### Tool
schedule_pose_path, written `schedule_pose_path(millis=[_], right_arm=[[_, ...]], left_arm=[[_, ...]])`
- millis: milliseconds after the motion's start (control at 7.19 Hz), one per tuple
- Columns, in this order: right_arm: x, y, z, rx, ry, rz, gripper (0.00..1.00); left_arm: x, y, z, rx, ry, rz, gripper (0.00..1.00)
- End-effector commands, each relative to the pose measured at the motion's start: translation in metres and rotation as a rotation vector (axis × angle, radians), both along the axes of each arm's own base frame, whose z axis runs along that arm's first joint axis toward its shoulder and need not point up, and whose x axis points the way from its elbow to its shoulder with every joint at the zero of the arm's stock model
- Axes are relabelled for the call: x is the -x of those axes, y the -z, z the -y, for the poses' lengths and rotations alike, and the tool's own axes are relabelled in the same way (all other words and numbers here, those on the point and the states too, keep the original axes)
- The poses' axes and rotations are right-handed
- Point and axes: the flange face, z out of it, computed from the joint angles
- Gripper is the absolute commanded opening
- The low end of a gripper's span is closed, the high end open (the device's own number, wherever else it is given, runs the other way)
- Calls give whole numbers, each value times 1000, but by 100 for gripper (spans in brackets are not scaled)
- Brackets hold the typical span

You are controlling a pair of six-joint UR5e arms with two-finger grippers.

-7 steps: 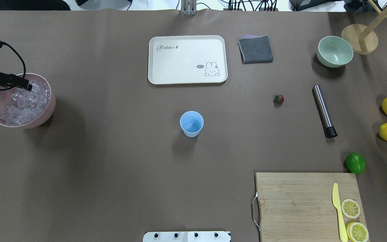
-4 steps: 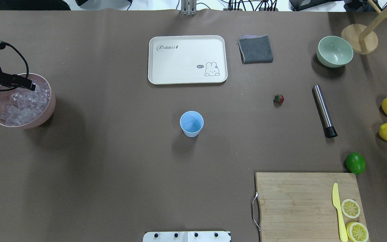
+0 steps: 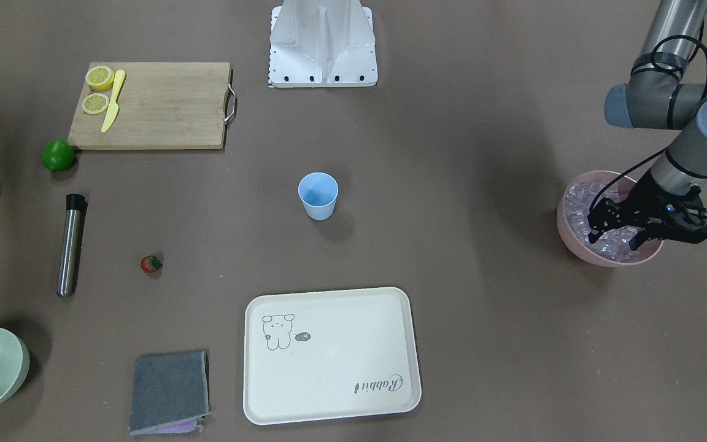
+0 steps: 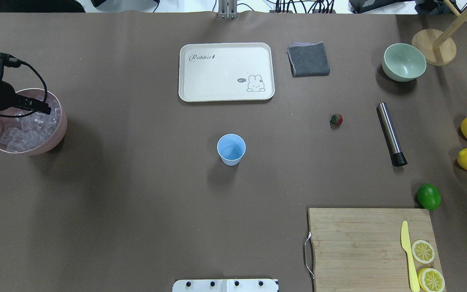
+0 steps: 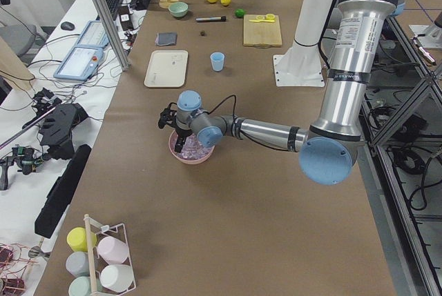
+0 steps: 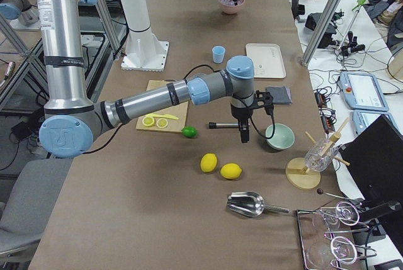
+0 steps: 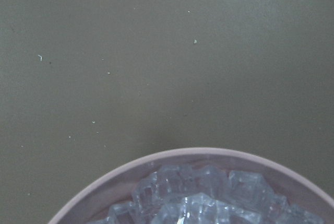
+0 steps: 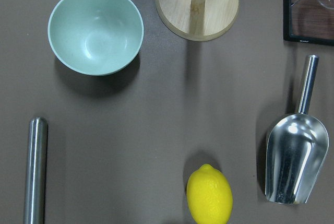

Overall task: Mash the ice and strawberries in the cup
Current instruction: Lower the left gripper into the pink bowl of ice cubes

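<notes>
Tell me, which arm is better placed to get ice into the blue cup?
Left, probably. The left end effector hangs right over the ice in the pink bowl, with its fingers spread. The right end effector hangs near the green bowl, far from the ice.

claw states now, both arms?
Left claw: open, over the ice.
Right claw: cannot be told.

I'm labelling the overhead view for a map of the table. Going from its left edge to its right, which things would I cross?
The pink bowl holding the ice → cup → strawberry → steel cylinder → lime.
</notes>
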Motion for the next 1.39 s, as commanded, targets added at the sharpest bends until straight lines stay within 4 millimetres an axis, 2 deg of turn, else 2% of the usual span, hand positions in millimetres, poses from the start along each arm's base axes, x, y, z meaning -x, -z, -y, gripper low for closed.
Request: schedule_pose_path(millis=[0, 139, 417, 696, 835, 974, 1252], right_arm=[[0, 0, 0, -1, 0, 0, 100], [0, 0, 0, -1, 0, 0, 100], [-1, -4, -4, 9, -1, 0, 100], [0, -3, -4, 8, 0, 2, 100], [-1, -3, -4, 7, -2, 1, 100], [0, -3, -4, 7, -1, 2, 100], [0, -3, -4, 9, -1, 2, 100]], left_arm=[[-1, -2, -2, -2, -3, 7, 15], [-1, -1, -4, 2, -7, 2, 0], [0, 13, -6, -4, -20, -20, 0], [16, 29, -4, -5, -28, -71, 0], [19, 30, -4, -7, -27, -76, 0], [18, 30, -3, -13, -20, -69, 95], [19, 24, -3, -3, -15, -62, 96]])
